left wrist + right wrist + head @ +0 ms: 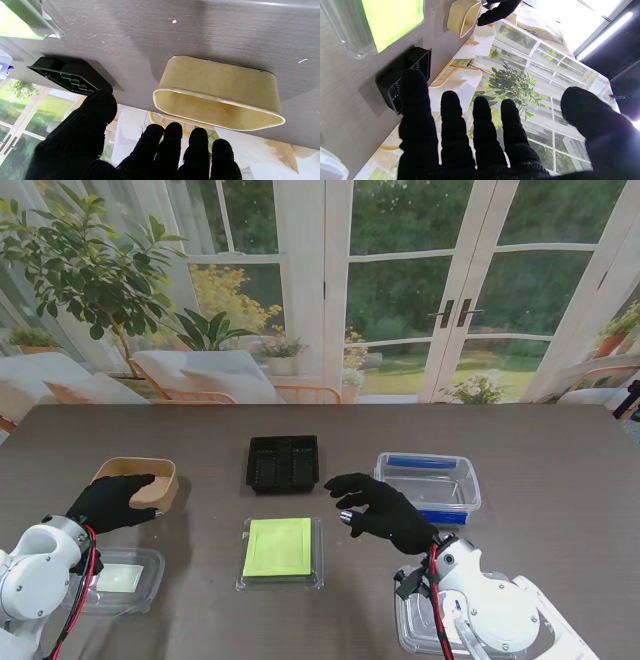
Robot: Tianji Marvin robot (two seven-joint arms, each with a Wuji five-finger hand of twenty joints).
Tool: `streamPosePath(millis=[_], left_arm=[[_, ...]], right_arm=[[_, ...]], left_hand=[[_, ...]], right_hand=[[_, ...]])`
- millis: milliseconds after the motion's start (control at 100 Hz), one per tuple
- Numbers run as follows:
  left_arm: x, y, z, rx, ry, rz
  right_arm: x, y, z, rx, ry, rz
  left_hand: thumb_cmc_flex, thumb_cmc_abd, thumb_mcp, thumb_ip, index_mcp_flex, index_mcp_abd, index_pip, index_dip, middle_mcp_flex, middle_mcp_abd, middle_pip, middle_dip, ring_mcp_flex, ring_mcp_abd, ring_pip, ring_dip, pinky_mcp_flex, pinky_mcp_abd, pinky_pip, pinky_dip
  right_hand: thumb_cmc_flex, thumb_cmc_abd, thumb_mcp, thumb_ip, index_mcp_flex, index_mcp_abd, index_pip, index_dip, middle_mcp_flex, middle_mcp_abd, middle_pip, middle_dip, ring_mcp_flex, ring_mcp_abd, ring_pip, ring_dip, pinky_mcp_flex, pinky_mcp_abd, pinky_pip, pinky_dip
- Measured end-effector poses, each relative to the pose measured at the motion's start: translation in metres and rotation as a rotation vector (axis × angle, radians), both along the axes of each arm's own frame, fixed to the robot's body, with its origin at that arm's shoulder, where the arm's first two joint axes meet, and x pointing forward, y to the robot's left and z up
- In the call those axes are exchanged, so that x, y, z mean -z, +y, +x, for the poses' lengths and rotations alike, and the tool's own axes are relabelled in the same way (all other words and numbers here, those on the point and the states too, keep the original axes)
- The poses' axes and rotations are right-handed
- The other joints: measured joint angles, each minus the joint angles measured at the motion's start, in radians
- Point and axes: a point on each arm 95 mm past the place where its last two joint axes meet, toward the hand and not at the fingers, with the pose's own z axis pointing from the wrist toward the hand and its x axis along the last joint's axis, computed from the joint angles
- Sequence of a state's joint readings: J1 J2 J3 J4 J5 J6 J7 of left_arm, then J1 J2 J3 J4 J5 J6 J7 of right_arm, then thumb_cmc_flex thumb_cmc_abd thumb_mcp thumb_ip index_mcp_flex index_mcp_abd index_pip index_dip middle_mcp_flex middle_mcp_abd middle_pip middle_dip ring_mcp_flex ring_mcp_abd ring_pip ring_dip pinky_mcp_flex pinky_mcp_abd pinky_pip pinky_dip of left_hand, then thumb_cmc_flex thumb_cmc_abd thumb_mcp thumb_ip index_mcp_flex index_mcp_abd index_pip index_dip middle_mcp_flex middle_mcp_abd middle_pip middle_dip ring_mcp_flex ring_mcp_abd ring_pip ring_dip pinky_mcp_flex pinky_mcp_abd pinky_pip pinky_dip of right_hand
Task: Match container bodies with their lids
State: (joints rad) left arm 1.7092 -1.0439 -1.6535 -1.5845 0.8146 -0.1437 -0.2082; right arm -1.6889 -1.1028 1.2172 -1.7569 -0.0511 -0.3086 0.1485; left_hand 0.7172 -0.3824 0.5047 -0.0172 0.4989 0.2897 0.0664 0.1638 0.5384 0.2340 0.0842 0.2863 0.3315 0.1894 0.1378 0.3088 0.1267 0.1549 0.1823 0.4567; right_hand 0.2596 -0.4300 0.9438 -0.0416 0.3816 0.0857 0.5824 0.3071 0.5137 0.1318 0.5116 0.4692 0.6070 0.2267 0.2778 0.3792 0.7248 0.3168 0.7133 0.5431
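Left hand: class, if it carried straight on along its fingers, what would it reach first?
Most likely the tan paper tub. The left hand is open, fingers spread, aimed at the tub's open rim with a gap between. In the stand view it seems to overlap the tub, so depth is unclear.

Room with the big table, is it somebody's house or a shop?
Probably neither, maybe a workshop or lab. The white glass doors, green garden, leafy potted plant and cushioned lounge chairs are only a picture on a backdrop behind the dark wooden table.
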Motion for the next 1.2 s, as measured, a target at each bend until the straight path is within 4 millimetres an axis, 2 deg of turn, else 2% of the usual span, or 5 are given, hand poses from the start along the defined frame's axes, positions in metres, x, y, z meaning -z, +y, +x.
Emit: streamPosePath(millis=[320,360,470,1100,1200], left_arm=[[-0.001,0.008,0.013,0.053,0.049,0.058],[-0.001,0.008,0.015,0.057,0.049,0.063],[0.002,0.008,0.020,0.067,0.058,0.069],[0.023,0.014,0.032,0.076,0.117,0.112],[0.026,0.016,0.035,0.075,0.128,0.114]], right_arm=[[0.003,0.004,-0.002,-0.018,0.017,0.000],[0.003,0.004,-0.002,-0.018,0.019,0.000],[0.003,0.004,-0.002,-0.020,0.024,-0.001],[0.004,0.004,-0.003,-0.030,0.044,-0.003],[0.005,0.004,-0.003,-0.030,0.049,-0.001]], left_hand=[[-0.011,-0.010,0.036,0.000,-0.014,0.006,-0.005,0.000,-0.030,-0.004,-0.003,0.000,-0.020,-0.009,-0.001,0.000,-0.005,-0.005,0.000,-0.011],[-0.011,-0.010,0.039,-0.019,-0.014,0.008,-0.005,0.000,-0.030,-0.004,-0.003,0.000,-0.020,-0.010,-0.001,0.000,-0.005,-0.005,0.000,-0.011],[-0.031,-0.010,0.045,-0.019,-0.014,0.008,-0.005,0.000,-0.030,-0.004,-0.003,0.000,-0.020,-0.010,-0.001,0.000,-0.007,-0.005,0.000,-0.011],[-0.022,-0.010,0.053,-0.019,-0.026,0.009,-0.008,0.000,-0.039,-0.007,-0.004,0.000,-0.020,-0.011,-0.001,0.000,-0.017,-0.006,-0.002,-0.011],[-0.022,-0.010,0.056,-0.019,-0.026,0.009,-0.008,0.000,-0.039,-0.007,-0.004,0.000,-0.020,-0.011,-0.001,0.000,-0.017,-0.006,-0.004,-0.011]], right_hand=[[0.000,0.014,0.000,0.000,0.000,0.001,0.000,0.000,0.000,0.001,0.000,0.000,0.000,0.000,0.000,0.000,0.000,0.000,0.000,0.001],[0.000,0.014,0.000,0.000,0.000,0.001,0.000,0.000,0.000,0.001,0.000,0.000,0.000,0.000,0.000,0.000,0.000,0.000,0.000,0.001],[0.000,0.014,0.000,0.000,0.001,0.001,0.000,0.000,0.000,0.001,0.000,0.000,0.000,0.000,0.000,0.000,0.000,0.000,0.000,0.001],[0.000,0.025,0.000,0.000,0.001,0.003,0.000,0.000,0.013,0.007,0.000,0.000,0.000,0.001,0.000,0.000,0.000,0.000,0.000,0.002],[0.000,0.025,0.000,0.000,0.001,0.003,0.000,0.000,0.023,0.025,0.020,0.000,0.000,0.001,0.000,0.000,0.000,0.000,0.000,0.002]])
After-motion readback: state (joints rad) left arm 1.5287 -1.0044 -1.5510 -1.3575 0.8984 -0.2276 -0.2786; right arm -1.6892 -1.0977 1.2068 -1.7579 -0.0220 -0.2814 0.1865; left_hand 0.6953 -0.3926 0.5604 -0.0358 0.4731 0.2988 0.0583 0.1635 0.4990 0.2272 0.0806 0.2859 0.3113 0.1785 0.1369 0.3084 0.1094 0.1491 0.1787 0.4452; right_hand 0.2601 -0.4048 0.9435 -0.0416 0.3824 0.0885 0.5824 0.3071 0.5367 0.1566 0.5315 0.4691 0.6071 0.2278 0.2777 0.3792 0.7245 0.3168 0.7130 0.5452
